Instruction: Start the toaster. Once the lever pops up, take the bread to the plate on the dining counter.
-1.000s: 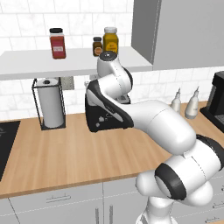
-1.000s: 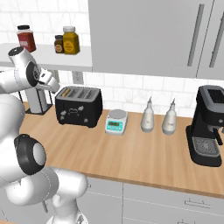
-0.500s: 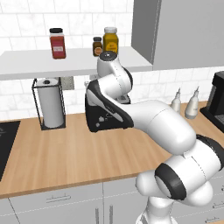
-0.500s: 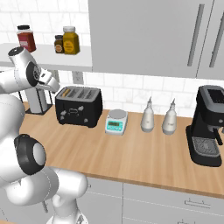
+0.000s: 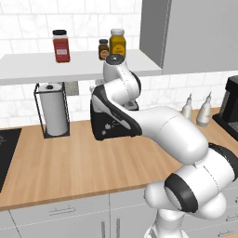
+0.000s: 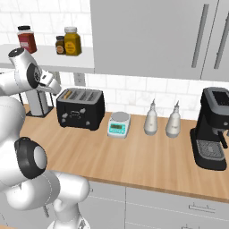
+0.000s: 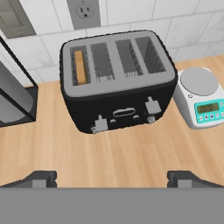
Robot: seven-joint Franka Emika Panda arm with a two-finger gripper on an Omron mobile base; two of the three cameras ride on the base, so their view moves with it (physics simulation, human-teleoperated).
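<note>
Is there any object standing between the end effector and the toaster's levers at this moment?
Nothing visible does. In the hand view, the open end effector looks straight at the toaster, with bare worktop between them. The scale sits beside the toaster.

The black boxy toaster with a silvery slotted top [image 7: 118, 78] stands on the light wood worktop [image 7: 113, 153], backed against the tiled wall. The thin golden-brown bread slice [image 7: 79, 66] sits in its slot furthest toward nine o'clock. At three o'clock, just beside it, sits the small white kitchen scale [image 7: 201, 96]; at nine o'clock, the wire-framed paper-towel holder [image 7: 15, 94].
</note>
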